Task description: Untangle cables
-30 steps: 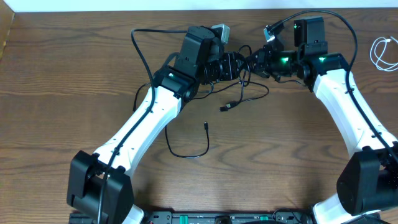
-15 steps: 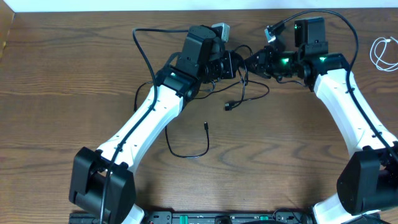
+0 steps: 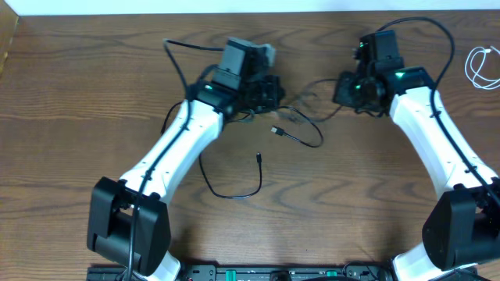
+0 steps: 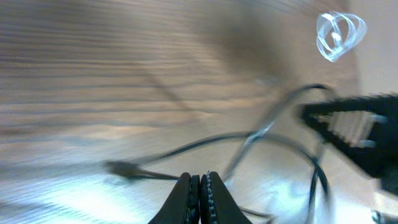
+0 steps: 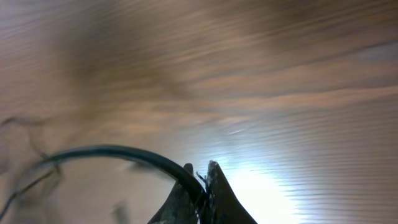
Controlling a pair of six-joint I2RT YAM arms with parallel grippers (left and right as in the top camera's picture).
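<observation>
My left gripper (image 3: 275,92) and right gripper (image 3: 341,88) are apart at the back of the table. A thin black cable (image 3: 311,134) loops between them, its plug end (image 3: 275,130) lying below the left gripper. In the left wrist view the jaws (image 4: 198,182) are pressed shut with a thin black cable (image 4: 149,175) running in at their tips. In the right wrist view the jaws (image 5: 200,180) are shut on a black cable (image 5: 106,151) that arcs off to the left. The black cable's other end lies loose in front. The white cable (image 3: 478,66) is coiled at the far right.
The wooden table (image 3: 70,156) bears everything. Thicker black arm wires (image 3: 176,62) (image 3: 433,27) arch behind the left arm and above the right arm. The white coil also shows blurred in the left wrist view (image 4: 339,34), with the right gripper (image 4: 360,130) dark below it.
The two grippers have pulled apart, left one leftward and right one rightward. The black tangle between them has opened into a wider loop and its plug has shifted left.
</observation>
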